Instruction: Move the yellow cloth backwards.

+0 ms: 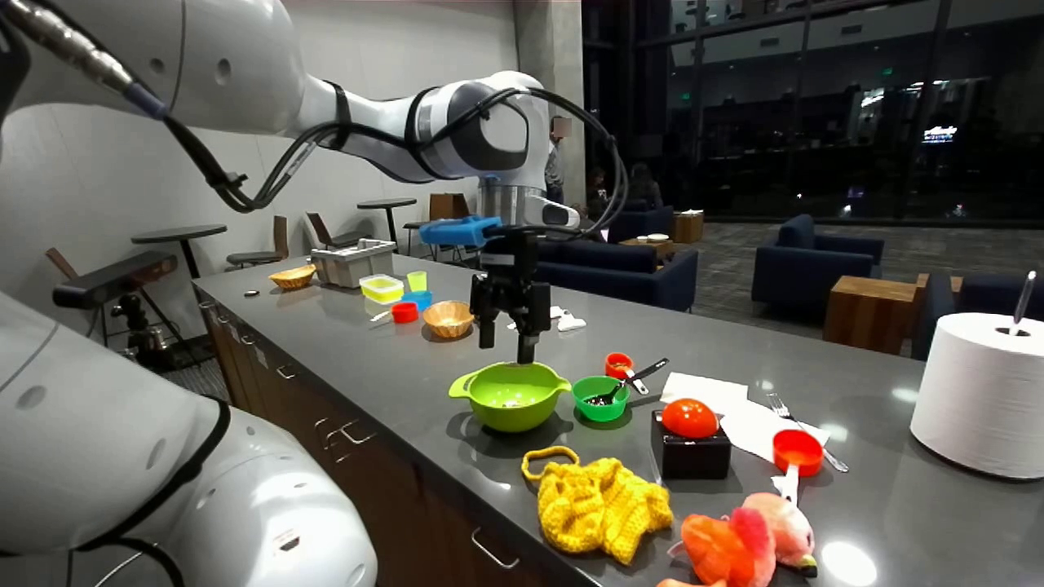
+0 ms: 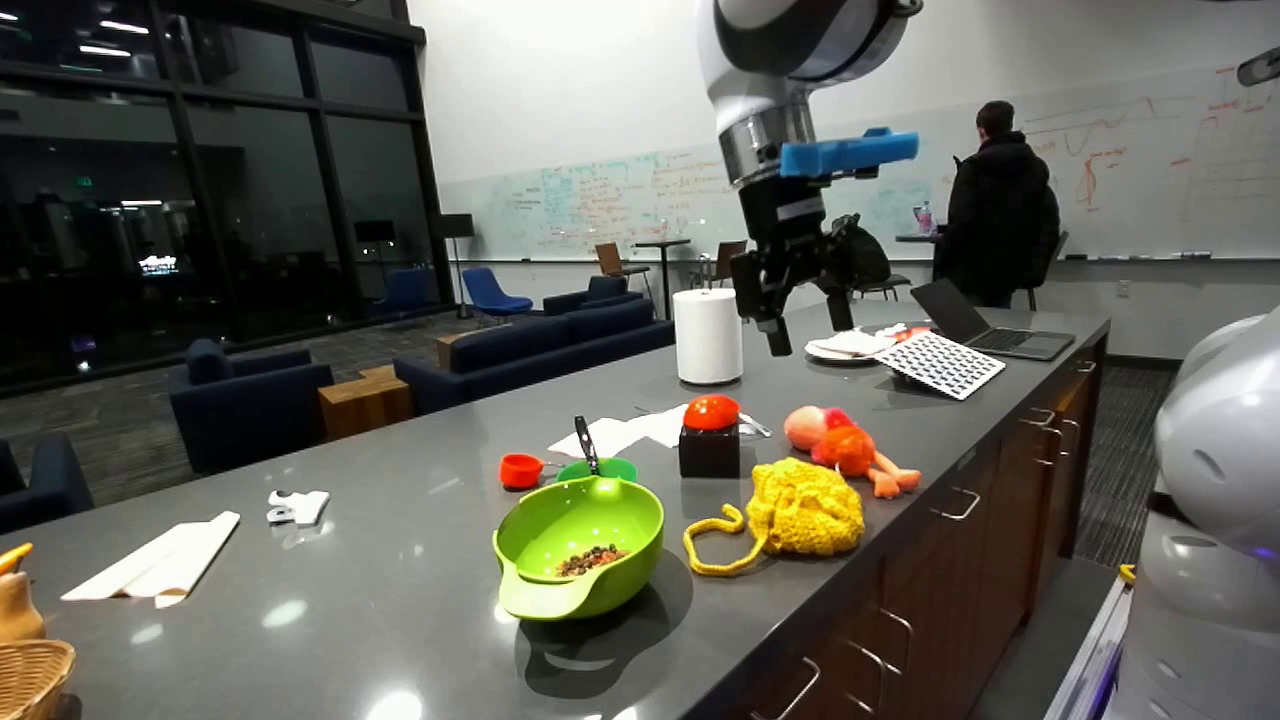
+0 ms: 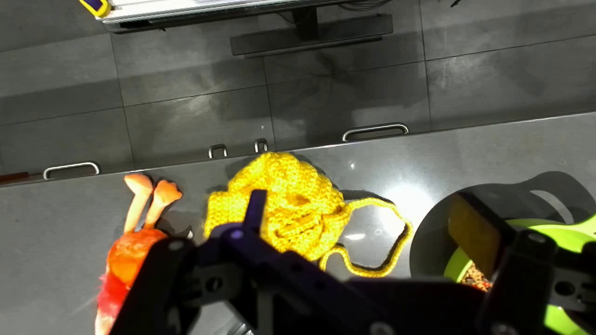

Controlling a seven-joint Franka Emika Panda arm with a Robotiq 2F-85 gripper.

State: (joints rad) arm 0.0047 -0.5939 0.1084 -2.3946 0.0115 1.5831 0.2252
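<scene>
The yellow cloth (image 1: 599,509) is a bunched knitted piece with a thin cord loop. It lies near the front edge of the dark counter, between the green bowl and the orange plush toy. It also shows in an exterior view (image 2: 805,508) and in the wrist view (image 3: 284,200). My gripper (image 1: 506,342) is open and empty, hanging high above the counter with its fingers pointing down; it also shows in an exterior view (image 2: 808,328). In the wrist view the gripper (image 3: 365,218) has its fingers apart, and one finger overlaps the cloth without visibly touching it.
A green bowl (image 1: 512,399) holding small bits stands beside the cloth. An orange plush toy (image 2: 848,450) lies on its other side. A black box with a red dome (image 1: 692,444), a small green bowl (image 1: 601,399) and a paper roll (image 2: 708,335) stand farther in.
</scene>
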